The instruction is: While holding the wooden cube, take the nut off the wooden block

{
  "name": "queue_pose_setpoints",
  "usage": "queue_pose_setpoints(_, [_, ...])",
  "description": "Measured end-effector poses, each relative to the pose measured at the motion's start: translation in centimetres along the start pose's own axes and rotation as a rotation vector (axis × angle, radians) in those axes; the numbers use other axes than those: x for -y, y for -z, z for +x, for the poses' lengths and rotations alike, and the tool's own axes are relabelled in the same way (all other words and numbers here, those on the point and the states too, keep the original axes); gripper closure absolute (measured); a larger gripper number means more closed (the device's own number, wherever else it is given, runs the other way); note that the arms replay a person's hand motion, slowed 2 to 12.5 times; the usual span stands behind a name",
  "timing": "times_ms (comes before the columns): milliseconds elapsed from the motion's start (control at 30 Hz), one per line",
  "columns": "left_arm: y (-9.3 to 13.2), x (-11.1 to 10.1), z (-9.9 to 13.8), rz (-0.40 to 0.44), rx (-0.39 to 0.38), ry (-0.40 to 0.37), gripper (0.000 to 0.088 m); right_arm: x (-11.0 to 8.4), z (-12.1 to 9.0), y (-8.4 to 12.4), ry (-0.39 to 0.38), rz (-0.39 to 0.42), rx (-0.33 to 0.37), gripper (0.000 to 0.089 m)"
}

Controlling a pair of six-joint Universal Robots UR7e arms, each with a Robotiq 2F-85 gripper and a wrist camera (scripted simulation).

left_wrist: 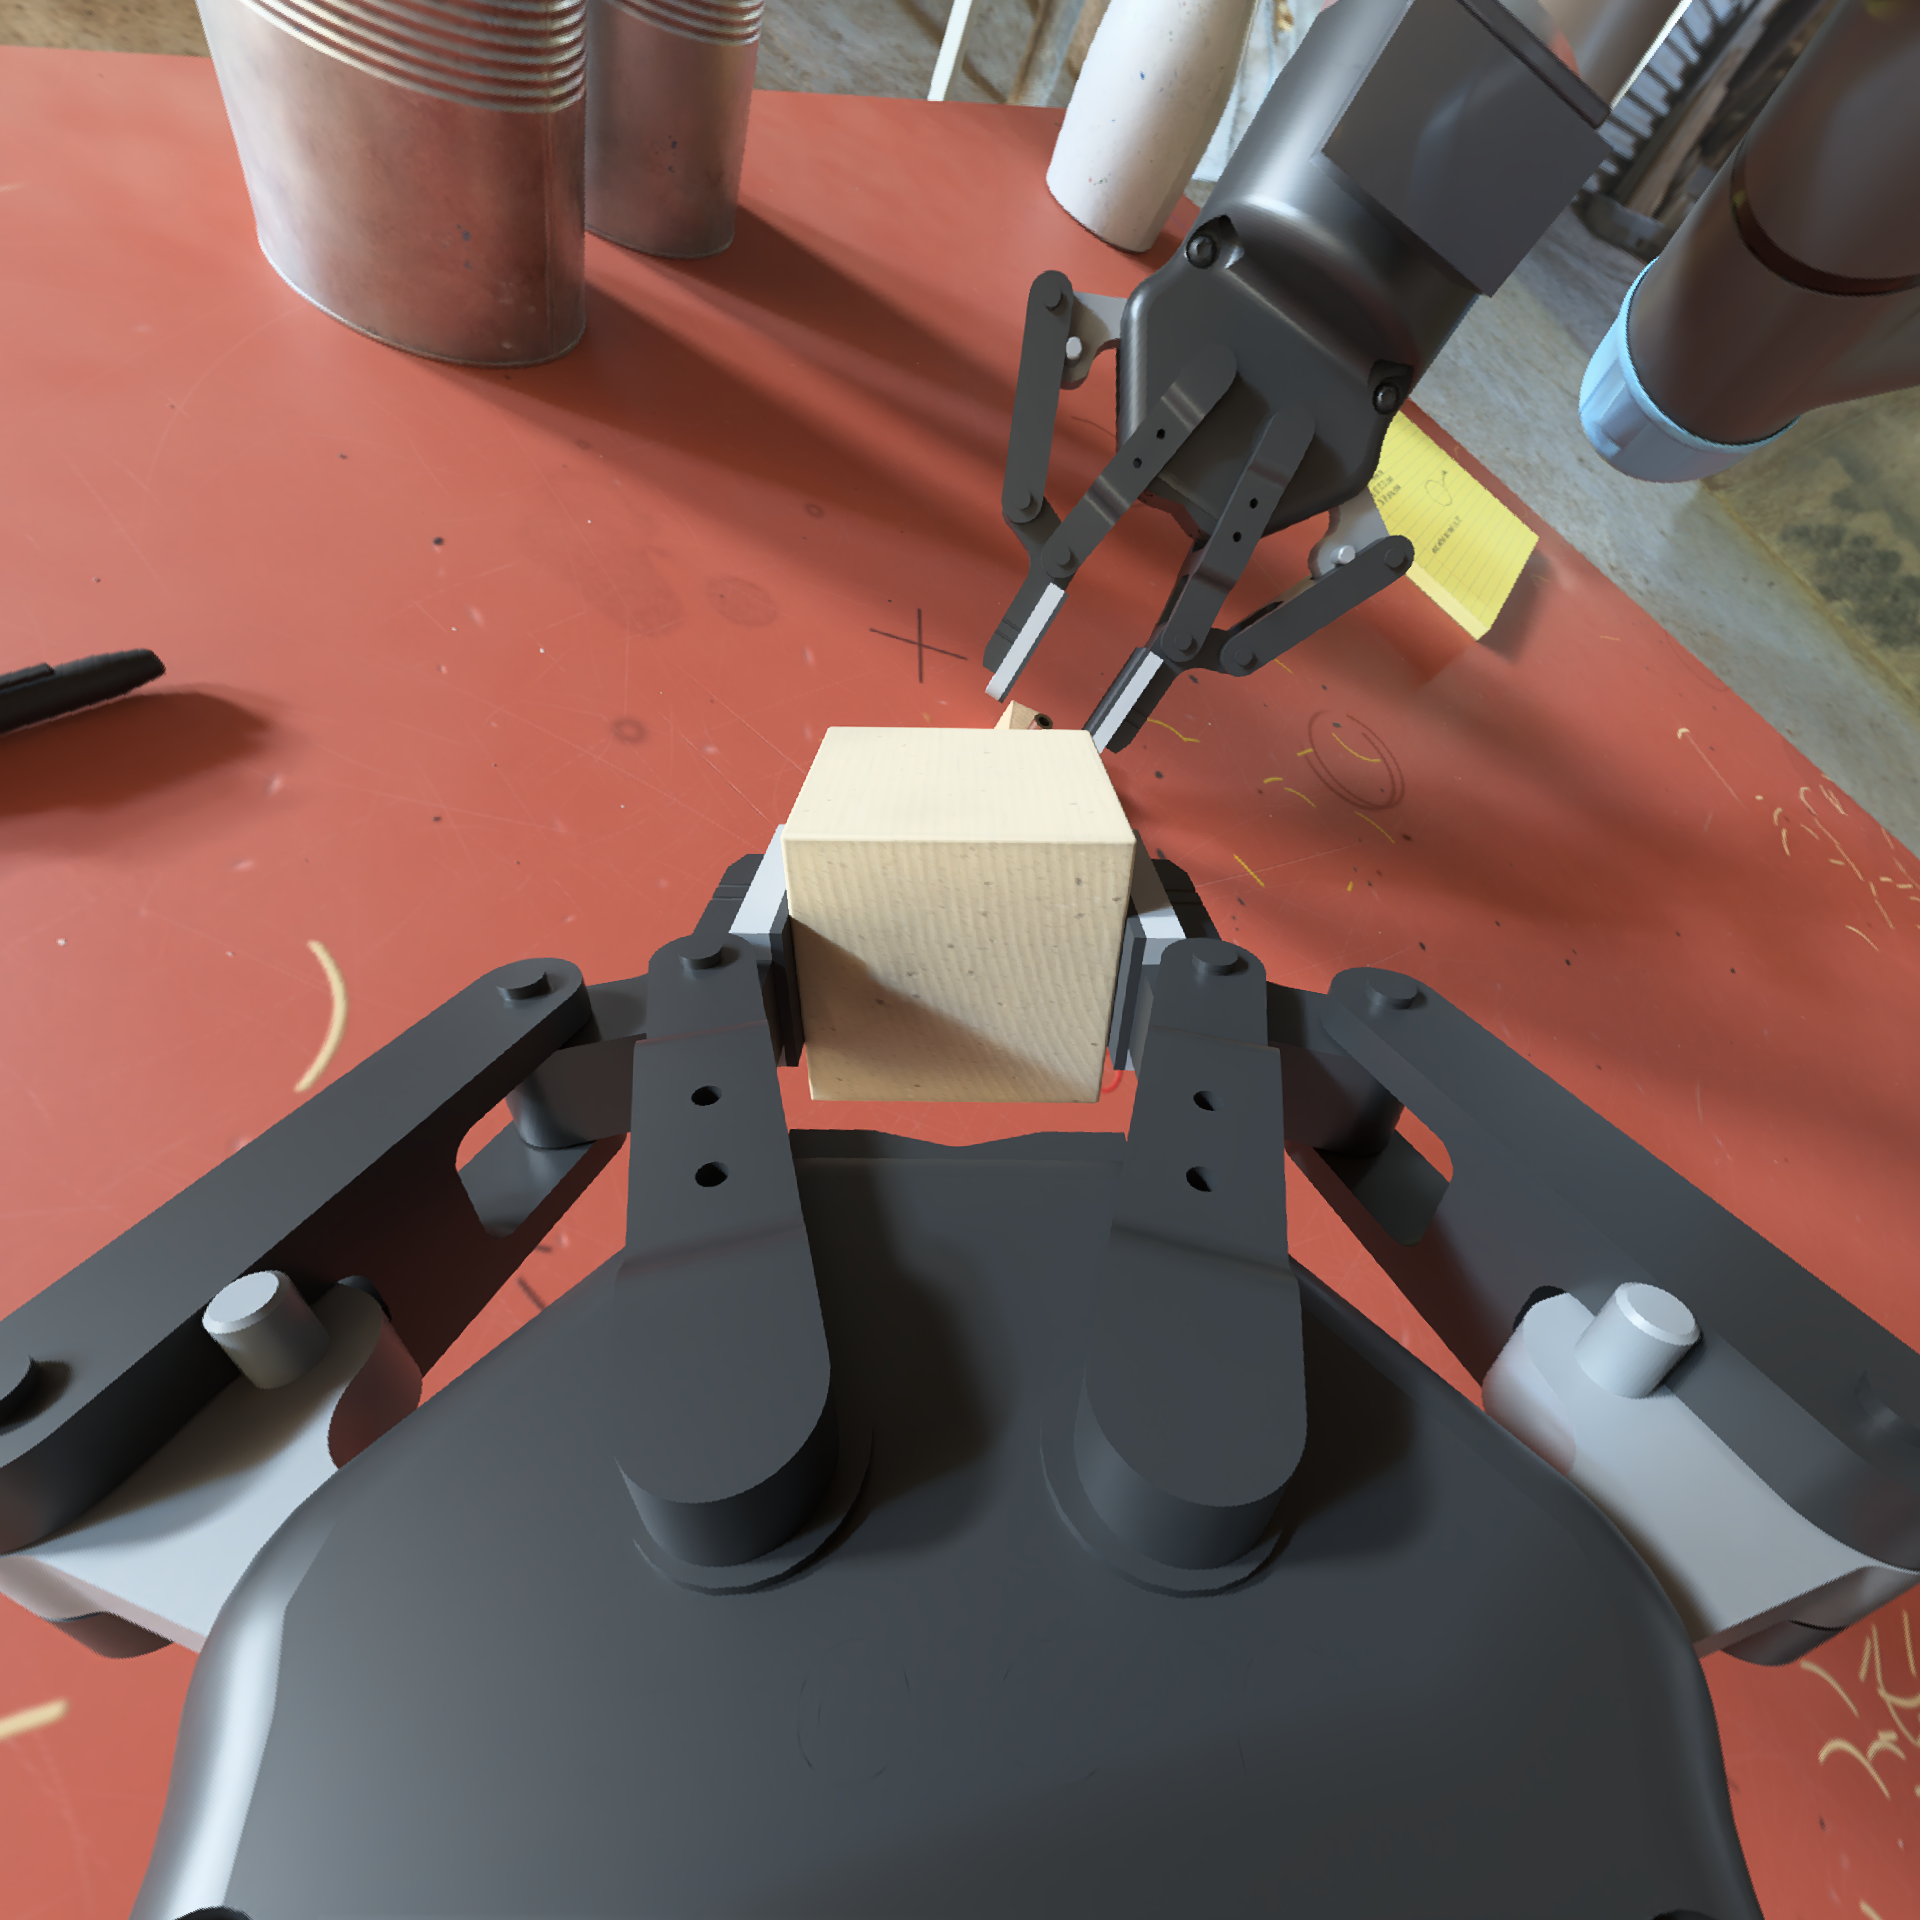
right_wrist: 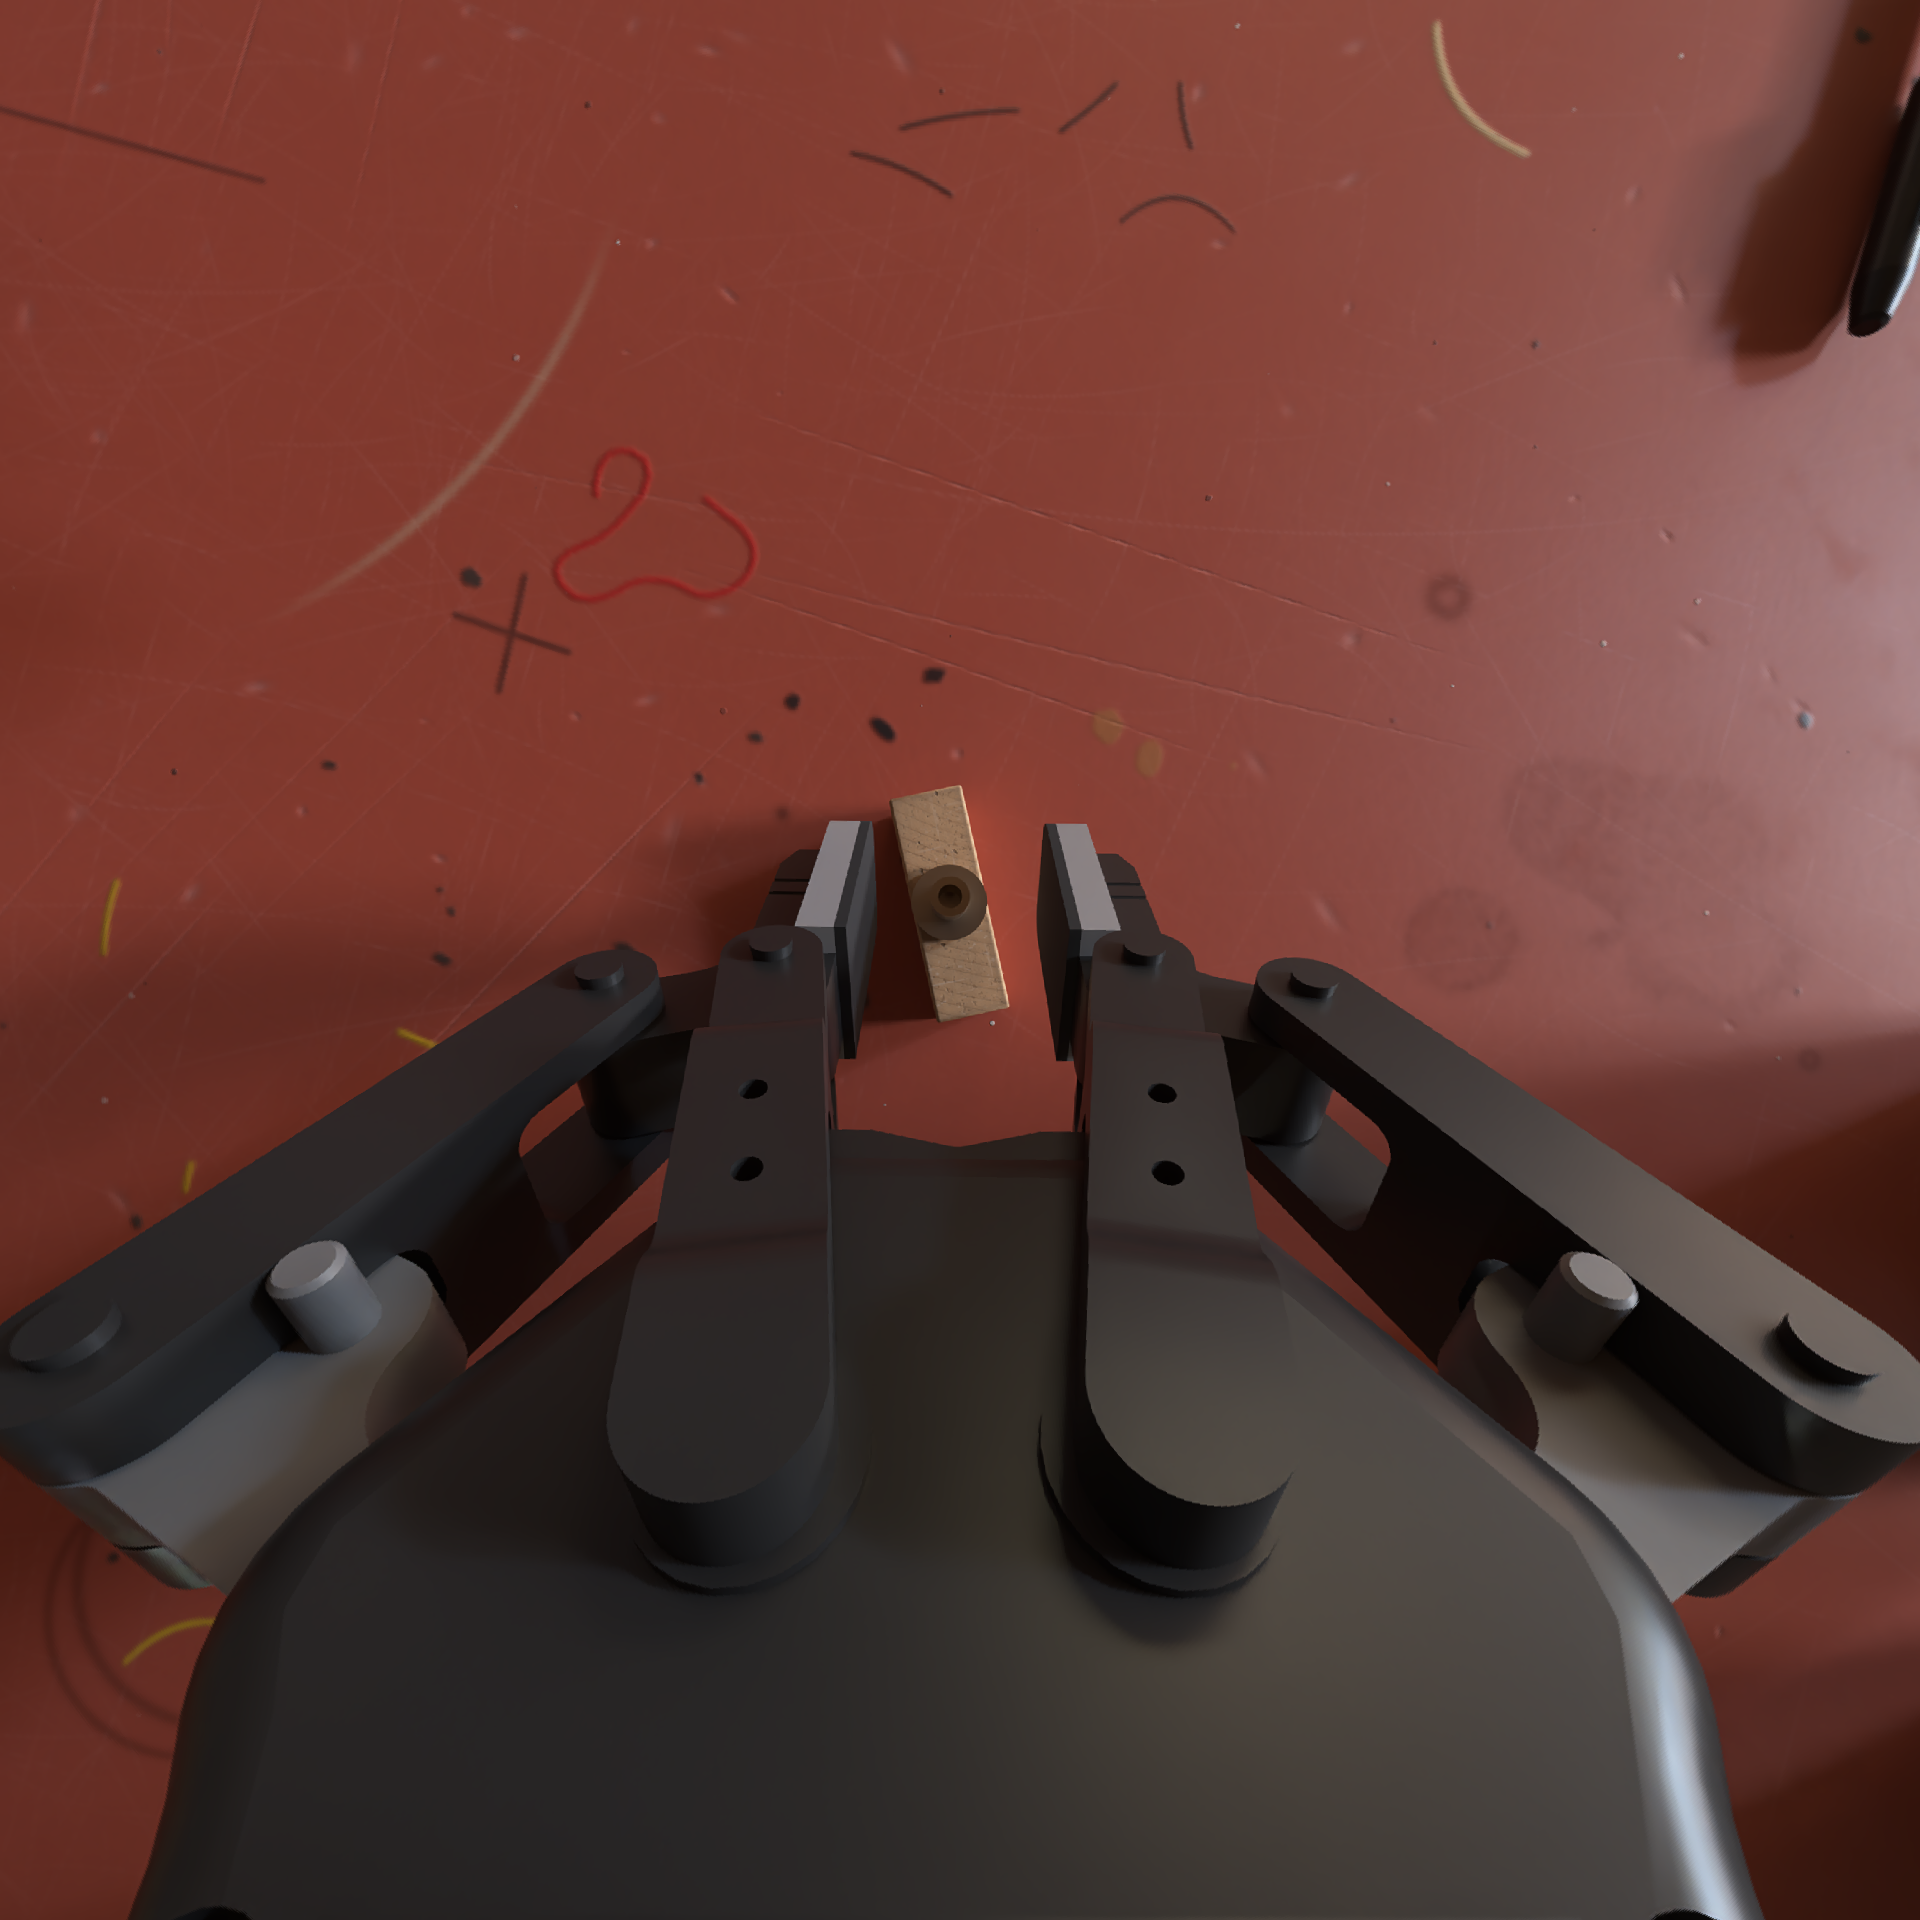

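Observation:
My left gripper (left_wrist: 956, 914) is shut on a pale wooden cube (left_wrist: 956, 914), its pads on the cube's left and right faces. Just beyond the cube, my right gripper (left_wrist: 1049, 701) points down, open, over a small wooden block (left_wrist: 1023, 717) that the cube mostly hides. In the right wrist view the thin wooden block (right_wrist: 951, 902) lies flat on the red table with a dark brown nut (right_wrist: 948, 900) on its middle. My right gripper (right_wrist: 956, 920) is open and straddles the block, one finger on each long side, not touching it.
Two metal cans (left_wrist: 416, 177) and a white cylinder (left_wrist: 1138, 125) stand at the table's far side. A yellow notepad (left_wrist: 1455, 530) lies at the right edge. A black marker (left_wrist: 78, 681) lies at the left, and shows in the right wrist view (right_wrist: 1886, 218).

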State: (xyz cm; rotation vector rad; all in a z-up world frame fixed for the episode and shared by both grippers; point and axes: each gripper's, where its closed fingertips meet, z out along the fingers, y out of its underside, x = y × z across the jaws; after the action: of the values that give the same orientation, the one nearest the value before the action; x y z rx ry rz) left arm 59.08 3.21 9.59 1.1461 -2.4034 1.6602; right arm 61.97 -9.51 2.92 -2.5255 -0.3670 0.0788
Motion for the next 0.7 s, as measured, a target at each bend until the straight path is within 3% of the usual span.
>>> queue_pose_setpoints(333, [-0.3, -1.1, 1.6, 0.023, 0.099, 0.047, 0.0437, 0.0, -0.1, -0.4, 0.061, 0.040, 0.041, 0.0589])
queue_pose_setpoints(700, [-0.3, -1.6, 3.0, 0.056, 0.158, 0.096, 0.0437, 0.1, -0.1, -0.6, 0.116, 0.062, 0.082, 0.0583])
